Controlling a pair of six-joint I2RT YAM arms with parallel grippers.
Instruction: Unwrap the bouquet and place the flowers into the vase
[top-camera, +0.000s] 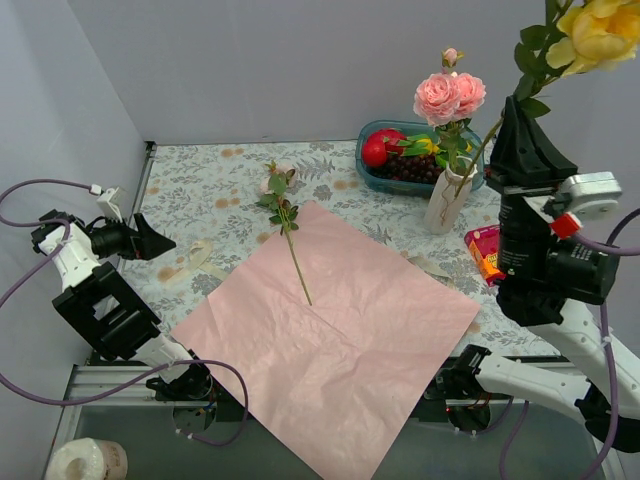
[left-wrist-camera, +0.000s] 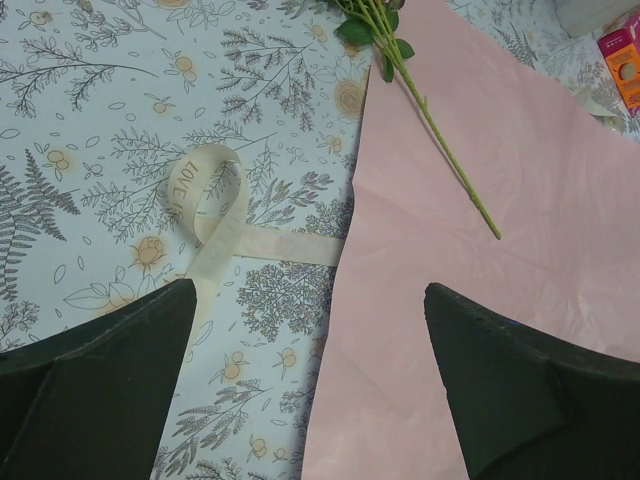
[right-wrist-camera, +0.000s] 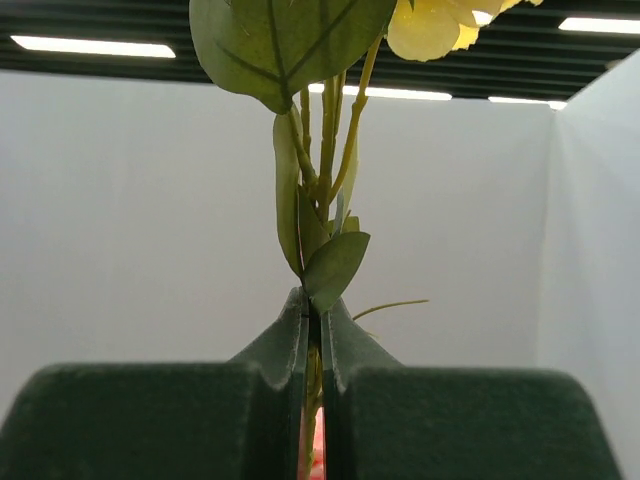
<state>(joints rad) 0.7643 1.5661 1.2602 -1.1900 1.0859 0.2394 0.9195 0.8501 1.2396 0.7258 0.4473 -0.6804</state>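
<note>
The right end effector (top-camera: 515, 108) is pinching the yellow flower (top-camera: 598, 32) tight by its stem and holding it high, near the vase (top-camera: 442, 208). The vase is standing on the bench (top-camera: 200, 180), and pink flowers (top-camera: 448, 95) are already crowding its small neck. The long stem may be missing the hole, or bumping the vase and tipping it. The left end effector (top-camera: 160, 242) is hanging spread wide. A loose flower (top-camera: 290, 235) is lying on the pink paper (top-camera: 350, 340).

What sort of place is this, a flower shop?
Probably a robot test booth: plain grey walls box in one table, left arm and right arm bolted at its near edge, strip lights overhead.
</note>
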